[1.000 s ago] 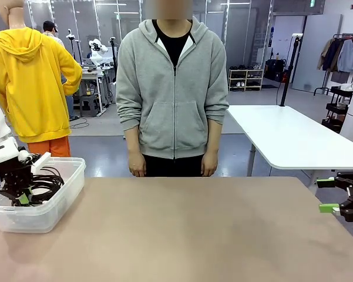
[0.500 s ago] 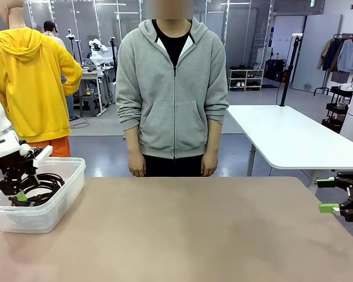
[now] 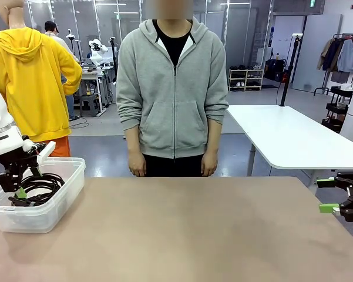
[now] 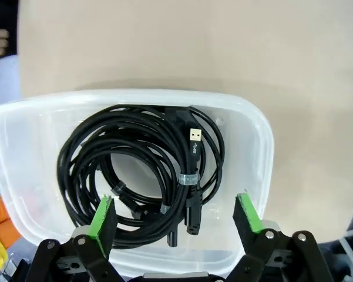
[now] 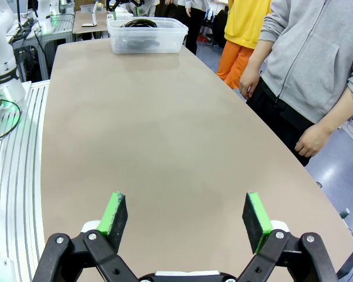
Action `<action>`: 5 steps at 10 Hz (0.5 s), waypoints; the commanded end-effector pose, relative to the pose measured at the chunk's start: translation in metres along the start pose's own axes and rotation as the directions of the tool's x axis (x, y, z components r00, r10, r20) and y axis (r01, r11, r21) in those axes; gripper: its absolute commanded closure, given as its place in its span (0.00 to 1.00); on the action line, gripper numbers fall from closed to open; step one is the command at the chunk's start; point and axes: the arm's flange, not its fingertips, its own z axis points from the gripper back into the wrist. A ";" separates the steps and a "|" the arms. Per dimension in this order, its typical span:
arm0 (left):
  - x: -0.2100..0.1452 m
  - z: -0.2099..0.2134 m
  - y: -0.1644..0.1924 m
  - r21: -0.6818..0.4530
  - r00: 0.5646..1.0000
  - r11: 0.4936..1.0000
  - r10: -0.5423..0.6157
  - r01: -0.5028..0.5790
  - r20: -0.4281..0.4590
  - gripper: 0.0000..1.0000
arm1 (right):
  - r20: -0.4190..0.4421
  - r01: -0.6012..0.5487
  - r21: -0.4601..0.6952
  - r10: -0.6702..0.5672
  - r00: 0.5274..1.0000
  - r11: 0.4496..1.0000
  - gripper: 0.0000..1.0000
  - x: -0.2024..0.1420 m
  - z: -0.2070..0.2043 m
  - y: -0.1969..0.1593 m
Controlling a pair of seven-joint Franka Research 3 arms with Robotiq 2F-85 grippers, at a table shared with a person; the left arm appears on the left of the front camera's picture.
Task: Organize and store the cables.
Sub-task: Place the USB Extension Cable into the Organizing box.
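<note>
Counter: tan, matte surface across the lower half of the front view.

Bin: clear plastic tub with rounded corners, at the left edge of the front view, on the counter's far left corner. In the left wrist view its rim frames the centre of the picture.

Cables: thin black cords wound in round coils, lying overlapped on the bin floor; in the front view they show as a dark bundle inside the tub. One flat metal plug end points toward the top of the left wrist view, a small marking below it too small to read. Pale bands wrap the coils at two spots; any print on them is illegible. Two black plug ends lie at the lower centre.

Left tool: above the bin, green pads spread wide apart, nothing between them; at the left edge of the front view.

Right tool: pads parted wide over bare counter, empty; at the right edge of the front view.

Person: grey zip hoodie, standing at the far side, upper centre, hands hanging down.
</note>
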 end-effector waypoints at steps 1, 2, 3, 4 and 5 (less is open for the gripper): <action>-0.006 -0.001 0.002 0.000 1.000 1.000 -0.001 0.001 0.004 0.00 | 0.008 0.025 -0.010 -0.025 1.000 1.000 0.00 0.005 -0.001 0.000; -0.006 -0.001 0.002 0.000 1.000 1.000 -0.001 0.001 0.004 0.00 | 0.008 0.025 -0.010 -0.025 1.000 1.000 0.00 0.005 -0.001 0.000; -0.006 -0.001 0.002 0.000 1.000 1.000 -0.001 0.001 0.004 0.00 | 0.008 0.025 -0.010 -0.025 1.000 1.000 0.00 0.005 -0.001 0.000; -0.006 -0.001 0.002 0.000 1.000 1.000 -0.001 0.001 0.004 0.00 | 0.008 0.025 -0.010 -0.025 1.000 1.000 0.00 0.005 -0.001 0.000; -0.006 -0.001 0.002 0.000 1.000 1.000 -0.001 0.001 0.004 0.00 | 0.008 0.025 -0.010 -0.025 1.000 1.000 0.00 0.005 -0.001 0.000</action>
